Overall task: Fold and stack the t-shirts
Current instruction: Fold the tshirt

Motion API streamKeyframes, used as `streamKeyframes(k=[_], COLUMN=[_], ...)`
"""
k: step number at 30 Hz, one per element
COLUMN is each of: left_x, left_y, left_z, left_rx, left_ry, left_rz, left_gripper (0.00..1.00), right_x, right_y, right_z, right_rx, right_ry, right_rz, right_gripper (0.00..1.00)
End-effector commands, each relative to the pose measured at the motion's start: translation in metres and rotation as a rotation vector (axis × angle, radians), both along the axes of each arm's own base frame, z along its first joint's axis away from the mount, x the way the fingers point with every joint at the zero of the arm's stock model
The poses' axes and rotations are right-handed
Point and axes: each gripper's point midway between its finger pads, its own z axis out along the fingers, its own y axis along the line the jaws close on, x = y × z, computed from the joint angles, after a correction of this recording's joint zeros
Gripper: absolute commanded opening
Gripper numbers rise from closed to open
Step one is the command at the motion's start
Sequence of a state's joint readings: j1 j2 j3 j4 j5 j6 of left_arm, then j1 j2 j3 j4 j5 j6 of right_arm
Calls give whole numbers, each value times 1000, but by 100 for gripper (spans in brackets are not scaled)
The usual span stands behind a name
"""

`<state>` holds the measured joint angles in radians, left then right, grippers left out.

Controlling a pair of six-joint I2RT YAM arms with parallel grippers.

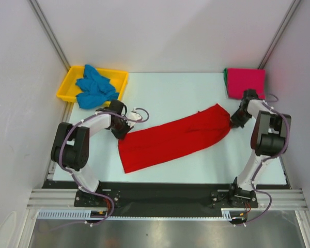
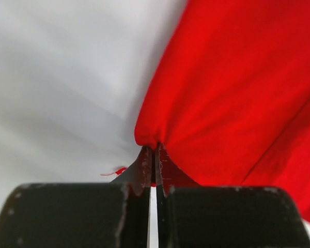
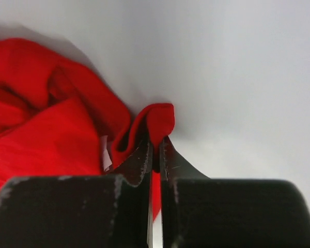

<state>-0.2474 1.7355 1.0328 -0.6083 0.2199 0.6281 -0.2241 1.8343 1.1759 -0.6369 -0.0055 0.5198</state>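
Observation:
A red t-shirt (image 1: 170, 137) lies stretched in a long band across the table, from lower left to upper right. My left gripper (image 1: 122, 132) is shut on its left corner; the left wrist view shows the cloth (image 2: 237, 93) pinched between the fingertips (image 2: 144, 160). My right gripper (image 1: 232, 120) is shut on its right end; the right wrist view shows a fold of red cloth (image 3: 157, 121) between the fingertips. A folded magenta-pink t-shirt (image 1: 245, 82) lies at the back right with a green edge (image 1: 226, 82) under it. A crumpled blue t-shirt (image 1: 95, 87) lies in the yellow tray (image 1: 67, 85).
The yellow tray sits at the back left corner. White walls close in the table on three sides. A black rail (image 1: 165, 191) runs along the near edge by the arm bases.

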Motion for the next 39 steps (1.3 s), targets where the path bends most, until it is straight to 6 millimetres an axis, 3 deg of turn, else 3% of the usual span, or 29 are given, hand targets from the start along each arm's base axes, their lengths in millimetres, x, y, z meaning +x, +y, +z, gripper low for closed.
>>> streamKeyframes(k=[1,2,4,5,6,8,9,11,12,14,19,23,24,26,29,30,33,35,36,37,39], left_x=[-111,-116,-132,-139,-147,-151,-153,-154,-153,-153,-153,-168,-177,-184,-192,-192,-185,-180,-178,-177,-170], left_y=[2,1,-7,-18,-25,-36,-44,-50,-58,-66,-96,-114,-119,-123,-125,-123,-119,-116,-112,-110,-106], left_z=[-26,-24,-15,-9,-3,1,1,-4,-7,-12,-17,-18,-20,-21,-19,-18,-12,-6,-3,1,12], left_rx=[15,8,-29,-87,-102,-125,-115,-97,-91,-82,-89,-102,-98,-94,-91,-86,-53,-43,-31,-27,-14], left_ry=[379,386,428,444,468,470,463,478,462,467,438,440,446,452,449,447,401,376,372,359,322], left_rz=[-110,-137,-190,-233,-268,-307,-340,-345,-369,-360,-384,-448,-477,-500,-526,-526,-523,-518,-510,-513,-507], left_gripper=[1,3,8,11,12,14,14,14,14,13,12,13,16,23,44,50,58,59,68,69,72], right_x=[90,123,154,159,199,226,256,280,289,320,344,367,370,375,377,376,368,356,346,334,305], right_y=[5,15,28,35,55,77,90,122,137,156,160,158,156,143,123,115,113,117,117,120,120], right_z=[8,11,11,-13,11,12,13,11,-9,11,16,58,66,91,115,132,158,164,192,177,172], right_rx=[-66,-62,-62,-53,-39,9,27,86,111,166,177,124,117,72,25,17,19,-2,-17,-18,-27], right_ry=[-173,-206,-227,-173,-268,-304,-355,-402,-409,-545,-658,-806,-827,-876,-910,-932,-946,-913,-931,-869,-777], right_rz=[76,111,152,173,217,245,259,260,263,236,171,190,187,168,157,155,199,253,270,292,322], right_gripper=[0,0,0,0,0,0,0,0,0,0,0,14,26,36,52,56,59,60,61,61,61])
